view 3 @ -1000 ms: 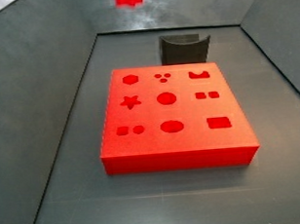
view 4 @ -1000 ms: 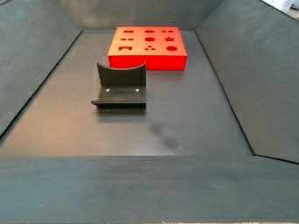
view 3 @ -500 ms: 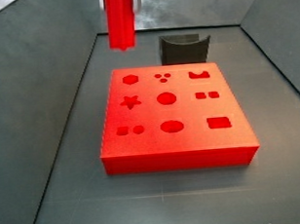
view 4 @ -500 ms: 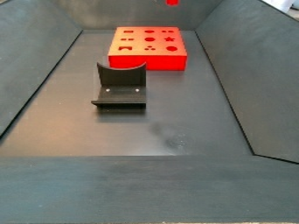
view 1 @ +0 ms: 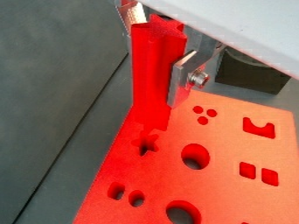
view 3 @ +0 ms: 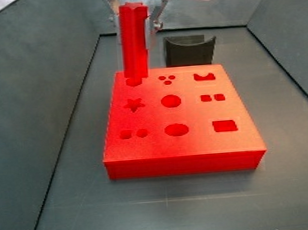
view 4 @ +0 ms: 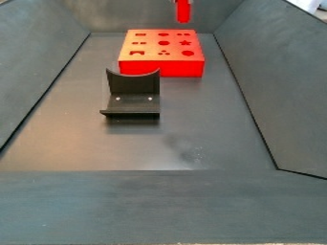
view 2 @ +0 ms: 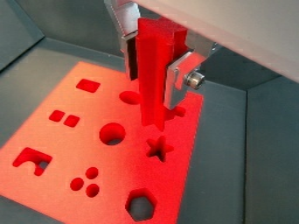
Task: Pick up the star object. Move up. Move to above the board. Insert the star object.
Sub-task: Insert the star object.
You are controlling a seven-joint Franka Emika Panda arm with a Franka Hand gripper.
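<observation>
My gripper (view 3: 137, 0) is shut on the star object (view 3: 135, 43), a slim tall red peg that hangs upright. It is over the far left part of the board (view 3: 200, 148), a large flat red block with shaped holes. In both wrist views the silver fingers (view 2: 181, 79) clamp the peg (view 2: 156, 70) from both sides, and its lower end hovers close to the star hole (view 2: 158, 149). The star hole also shows in a wrist view (view 1: 146, 143) and a side view (view 3: 133, 105). In a side view only the peg's lower end (view 4: 183, 10) shows above the board (view 4: 163, 65).
The dark fixture (view 3: 188, 50) stands on the floor just behind the board; in a side view it (view 4: 132, 94) sits in front of the board. Grey sloping walls (view 3: 34, 76) enclose the floor on both sides.
The gripper has come down with the peg. The peg's lower end now hangs much lower, close over the board's far left holes.
</observation>
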